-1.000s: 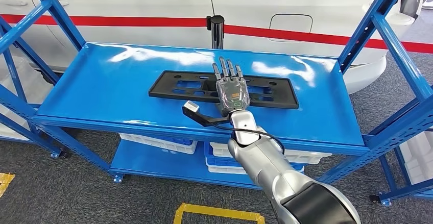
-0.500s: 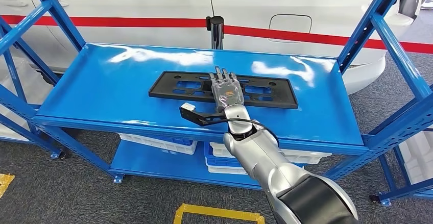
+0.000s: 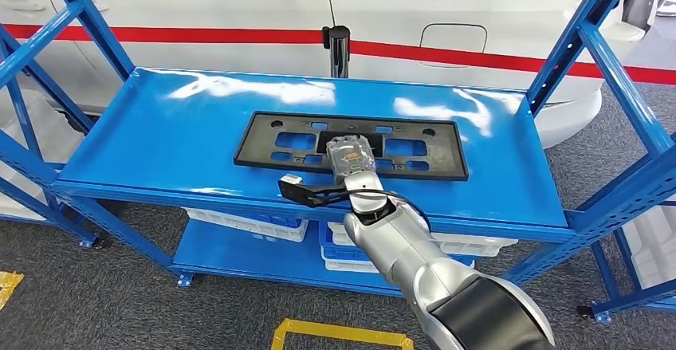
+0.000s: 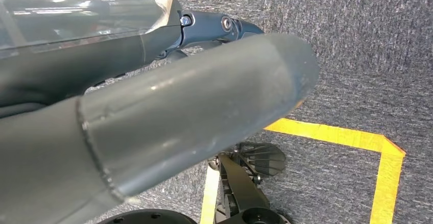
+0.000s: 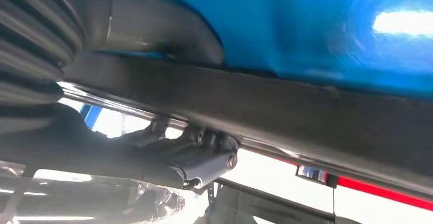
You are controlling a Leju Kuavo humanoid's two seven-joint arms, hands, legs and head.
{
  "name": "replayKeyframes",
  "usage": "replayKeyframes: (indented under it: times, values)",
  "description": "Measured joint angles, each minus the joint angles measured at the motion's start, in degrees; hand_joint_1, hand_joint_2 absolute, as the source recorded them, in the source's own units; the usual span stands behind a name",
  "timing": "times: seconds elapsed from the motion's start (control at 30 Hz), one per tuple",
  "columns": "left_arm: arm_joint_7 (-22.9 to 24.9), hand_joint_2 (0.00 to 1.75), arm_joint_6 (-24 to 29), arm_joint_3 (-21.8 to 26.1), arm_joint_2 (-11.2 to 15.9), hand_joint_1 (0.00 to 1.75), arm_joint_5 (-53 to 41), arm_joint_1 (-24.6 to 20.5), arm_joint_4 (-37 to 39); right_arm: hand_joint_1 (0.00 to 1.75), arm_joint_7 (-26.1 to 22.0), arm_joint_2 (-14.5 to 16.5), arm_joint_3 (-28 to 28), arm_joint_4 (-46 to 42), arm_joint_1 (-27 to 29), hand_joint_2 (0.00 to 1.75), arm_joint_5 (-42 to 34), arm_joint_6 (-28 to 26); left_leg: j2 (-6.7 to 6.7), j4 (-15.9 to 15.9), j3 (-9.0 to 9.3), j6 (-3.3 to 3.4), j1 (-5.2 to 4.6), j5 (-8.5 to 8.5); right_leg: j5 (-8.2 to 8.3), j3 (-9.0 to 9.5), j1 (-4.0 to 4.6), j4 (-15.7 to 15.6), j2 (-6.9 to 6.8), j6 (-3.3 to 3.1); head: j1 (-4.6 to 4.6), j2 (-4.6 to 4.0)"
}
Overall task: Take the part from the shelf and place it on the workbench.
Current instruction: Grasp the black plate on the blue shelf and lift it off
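Since a moment ago the right hand (image 3: 351,155) has dropped from hovering with fingers stretched out to lying on the black part (image 3: 434,152), its fingers now curled over the part's near edge. The part is a long flat plastic frame with rectangular cut-outs, lying on the top deck of the blue shelf (image 3: 175,139), near the middle. In the right wrist view the thumb (image 5: 168,30) and darker fingers (image 5: 201,160) sit on either side of the part's dark edge, gripping it. The left hand (image 4: 153,117) hangs over grey carpet beside the shelf; whether its fingers are spread or closed cannot be told.
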Motion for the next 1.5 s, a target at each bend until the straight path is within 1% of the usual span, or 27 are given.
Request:
replayKeyframes:
  times: [0.17, 0.27, 0.4, 0.5, 0.63, 0.73, 0.83, 0.93, 1.03, 1.1, 1.17, 1.33, 1.37, 1.5]
  values:
    - [-0.18, 0.00, 0.00, -0.02, 0.00, 0.00, 0.03, -0.03, 0.00, 1.73, 0.72, 0.00, 0.50, 0.09, -0.01, 1.75, 0.37, -0.66, 0.00, 0.00, -0.02, 0.01, 0.00, -0.01, -0.01, -0.03, 0.00, 0.00, 0.00, 0.00, 0.00, 0.00]
    - [-0.38, 0.00, 0.00, -0.02, 0.00, 0.00, 0.10, -0.04, 0.00, 1.75, 2.46, -0.03, 1.34, 0.15, 0.04, 1.75, 1.75, -2.17, 0.00, 0.00, -0.06, 0.01, 0.00, -0.01, -0.01, -0.07, 0.00, 0.00, 0.00, 0.00, 0.00, 0.00]
    - [-0.78, 0.00, 0.00, -0.10, 0.00, 0.00, 0.19, -0.03, 0.00, 1.75, 6.14, -0.58, 3.07, 0.17, 0.36, 1.75, 3.73, -5.69, 0.00, 0.00, -0.12, 0.00, 0.00, -0.01, 0.00, -0.10, 0.00, 0.00, 0.00, 0.00, 0.00, 0.00]
    - [-1.04, 0.00, 0.00, -0.25, 0.00, 0.00, 0.50, -0.03, 0.00, 1.75, 6.64, -1.19, 3.85, 0.16, 0.39, 1.75, 3.85, -9.14, 0.02, 0.01, -0.12, 0.00, 0.00, -0.01, 0.01, -0.11, -0.01, 0.00, 0.03, 0.00, -0.01, 0.00]
    - [-1.27, 0.00, 0.05, -0.51, 0.00, 0.00, 0.84, 0.02, 0.00, 1.75, 6.30, -1.74, 3.98, -0.65, 0.24, 1.75, 3.35, -15.45, 0.01, 0.01, -0.15, 0.01, 0.00, -0.01, 0.01, -0.16, 0.00, 0.00, 0.04, 0.00, -0.01, 0.00]
    - [-1.58, 0.00, 0.44, -0.60, 0.00, 0.00, 0.92, 0.07, 0.00, 1.75, 4.32, -2.14, 3.88, -2.35, 0.13, 1.75, 2.10, -21.15, 0.02, 0.01, -0.20, 0.01, 0.00, -0.01, 0.01, -0.21, 0.00, 0.00, 0.04, 0.00, 0.00, 0.00]
    - [-2.09, 0.00, 0.87, -0.61, 0.00, 0.00, 1.10, 0.12, 0.00, 1.75, 0.69, -2.48, 3.22, -4.94, 0.03, 1.75, -0.08, -26.77, 0.02, 0.01, -0.22, 0.01, 0.00, -0.01, 0.01, -0.22, 0.00, 0.00, 0.04, 0.00, 0.00, 0.00]
    - [-2.32, 0.00, 0.96, -0.62, 0.00, 0.00, 1.30, 0.20, 0.00, 1.75, -3.51, -2.66, 2.12, -8.41, 0.35, 1.75, -3.15, -28.75, 0.01, 0.01, -0.23, 0.01, 0.00, -0.01, 0.01, -0.23, 0.00, 0.00, 0.03, 0.00, 0.00, 0.00]
    - [-2.48, 0.00, 0.96, -0.63, 0.00, 0.00, 1.74, 0.46, 0.00, 1.75, -10.76, -2.75, 0.37, -14.64, 1.92, 1.75, -10.73, -28.90, 0.02, 0.01, -0.26, 0.01, 0.00, -0.01, 0.01, -0.25, -0.01, 0.00, 0.04, 0.00, 0.01, 0.00]
    - [-2.58, 0.87, 0.96, -0.63, 0.00, 0.00, 1.97, 0.59, 0.00, 1.75, -15.36, -2.73, -0.57, -18.66, 2.68, 1.75, -16.15, -28.99, 0.01, 0.01, -0.26, 0.01, 0.00, -0.01, 0.01, -0.26, -0.01, 0.00, 0.03, 0.00, 0.00, 0.00]
    - [-2.62, 1.75, 0.96, -0.63, 0.00, 0.00, 2.08, 0.64, 0.00, 1.75, -18.58, -2.71, -1.12, -21.83, 3.45, 1.75, -20.94, -28.91, -0.01, 0.01, -0.27, 0.01, 0.00, -0.01, 0.00, -0.26, 0.00, 0.00, 0.03, 0.01, 0.00, 0.00]
    - [-3.05, 1.75, 0.93, -0.62, 0.00, 0.00, 3.07, 0.82, 0.00, 1.75, -29.27, -3.20, -1.74, -32.92, 7.08, 1.75, -42.82, -27.27, 0.00, 0.01, -0.34, 0.01, 0.00, -0.01, 0.00, -0.34, -0.01, 0.00, 0.03, 0.01, 0.00, 0.00]
    - [-3.21, 1.75, 0.93, -0.62, 0.00, 0.00, 3.26, 0.86, 0.01, 1.75, -30.79, -3.49, -1.74, -35.45, 7.80, 1.75, -46.16, -26.93, 0.00, 0.01, -0.35, 0.01, 0.00, -0.01, 0.00, -0.35, -0.01, 0.00, 0.02, 0.01, 0.00, 0.00]
    - [-3.57, 1.75, 0.92, -0.61, 0.00, 0.00, 3.83, 1.00, 0.02, 1.75, -34.52, -4.72, -1.74, -43.28, 9.98, 1.75, -54.83, -24.60, 0.01, 0.01, -0.36, 0.01, 0.00, -0.01, 0.00, -0.36, -0.01, 0.00, 0.03, 0.01, -0.01, 0.00]
